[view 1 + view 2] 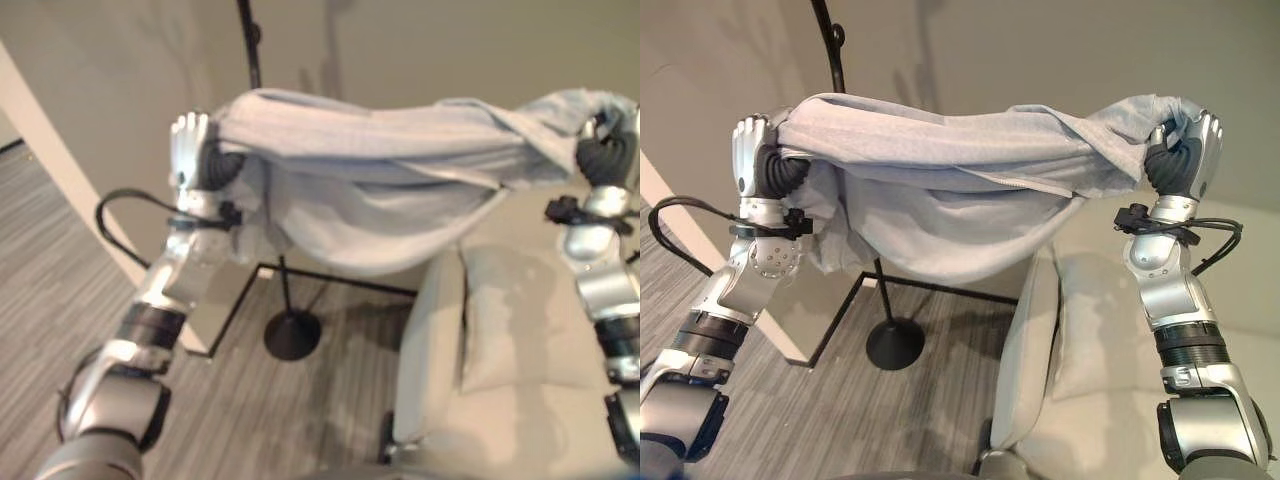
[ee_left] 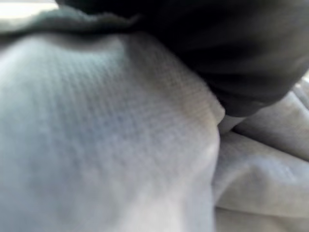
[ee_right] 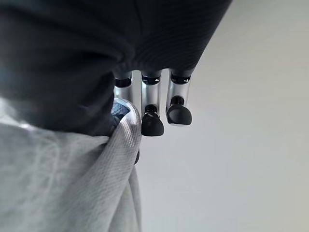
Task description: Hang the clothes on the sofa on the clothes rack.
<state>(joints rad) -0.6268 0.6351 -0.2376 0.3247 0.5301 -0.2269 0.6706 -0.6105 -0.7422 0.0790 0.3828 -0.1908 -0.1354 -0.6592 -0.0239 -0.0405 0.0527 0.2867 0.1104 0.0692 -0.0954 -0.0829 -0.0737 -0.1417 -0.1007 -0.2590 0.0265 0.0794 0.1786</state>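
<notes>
Grey cloth fills my left wrist view, pressed right up against the camera, so I cannot tell from there how those fingers stand. From the head camera, though, I see my left hand (image 1: 758,155) raised with its fingers curled over one end of the light grey garment (image 1: 940,190). My right hand (image 1: 1185,150) is raised at the same height, and its fingers (image 3: 153,116) are curled down with a fold of the cloth caught beside them, so it grips the other end. Between my two hands the garment is stretched out in the air, its middle sagging in a loose belly. Behind it stands the black clothes rack (image 1: 835,55), its pole running down to a round base (image 1: 894,345) on the grey wood floor (image 1: 790,420). Below my right arm sits the pale sofa (image 1: 1090,360), with a cushion on its seat.
</notes>
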